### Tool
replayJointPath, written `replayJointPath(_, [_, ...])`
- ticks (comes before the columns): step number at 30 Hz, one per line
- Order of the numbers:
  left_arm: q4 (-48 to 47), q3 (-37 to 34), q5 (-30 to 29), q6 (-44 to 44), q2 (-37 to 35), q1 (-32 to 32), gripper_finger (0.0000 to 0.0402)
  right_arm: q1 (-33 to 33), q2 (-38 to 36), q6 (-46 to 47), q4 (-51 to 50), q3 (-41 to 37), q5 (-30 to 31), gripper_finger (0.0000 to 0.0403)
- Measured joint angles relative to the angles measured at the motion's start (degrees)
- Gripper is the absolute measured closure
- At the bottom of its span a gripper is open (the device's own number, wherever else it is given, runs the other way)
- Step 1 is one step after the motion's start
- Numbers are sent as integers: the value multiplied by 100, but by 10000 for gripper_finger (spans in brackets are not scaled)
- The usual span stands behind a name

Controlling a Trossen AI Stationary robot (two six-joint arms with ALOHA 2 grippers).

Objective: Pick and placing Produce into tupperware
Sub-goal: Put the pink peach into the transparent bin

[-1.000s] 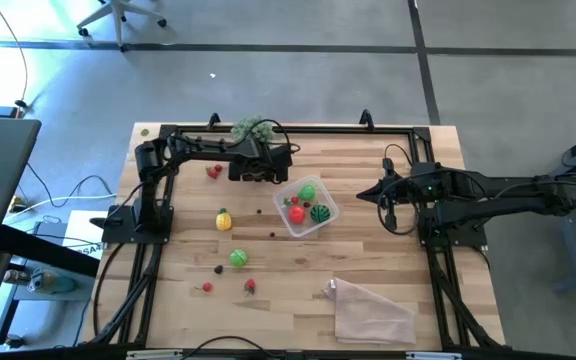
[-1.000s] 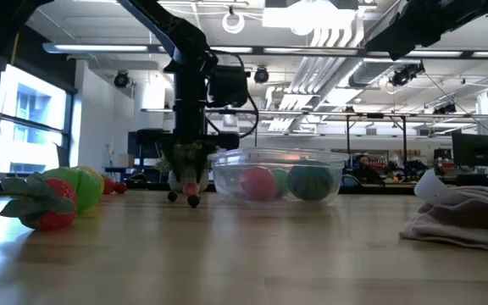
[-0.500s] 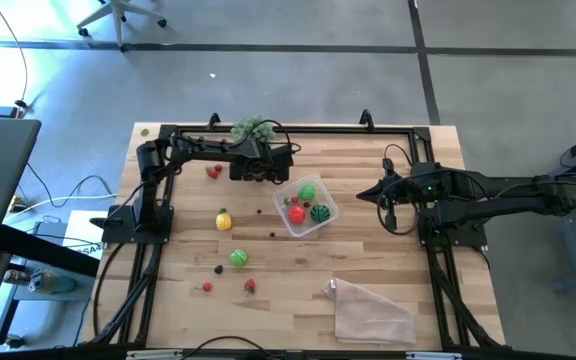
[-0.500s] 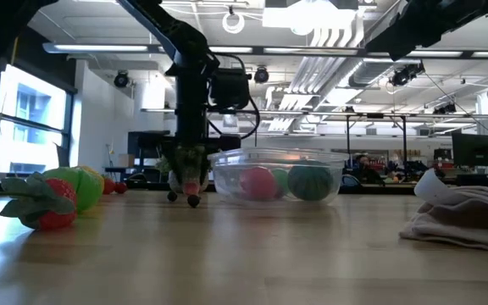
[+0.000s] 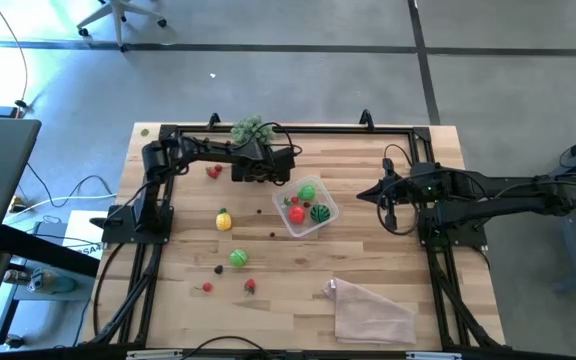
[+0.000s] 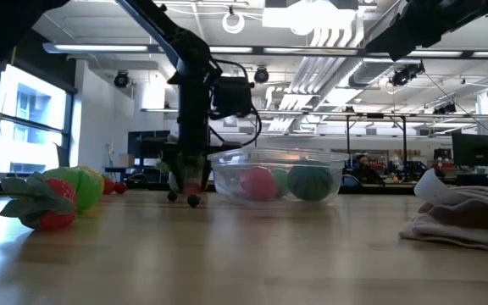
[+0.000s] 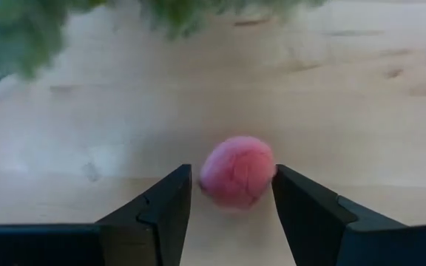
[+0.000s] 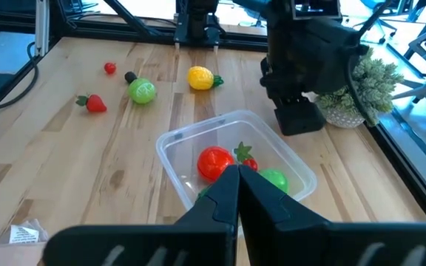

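Note:
My left gripper (image 7: 231,181) points down at the far side of the table, beside the leafy clump (image 5: 252,129). It is open, with one finger on each side of a small pink-red round fruit (image 7: 237,171) that lies on the wood. I cannot tell whether a finger touches it. The clear tupperware (image 5: 306,205) stands just right of it and holds a red fruit (image 8: 214,162), a green one and a striped melon ball (image 5: 320,212). My right gripper (image 8: 237,185) hangs shut above the table, to the right of the tub.
Loose produce lies left of and nearer than the tub: a red piece (image 5: 213,171), a yellow fruit (image 5: 224,219), a green ball (image 5: 239,258), a strawberry (image 5: 250,286) and tiny dark berries (image 5: 272,236). A folded pale pink cloth lies at the near right.

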Motion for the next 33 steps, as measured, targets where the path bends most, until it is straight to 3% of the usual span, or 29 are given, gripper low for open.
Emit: replayJointPath(33, [-46, -9, -298, 0, 22, 0, 225, 0, 0, 0, -39, 0, 2, 402])
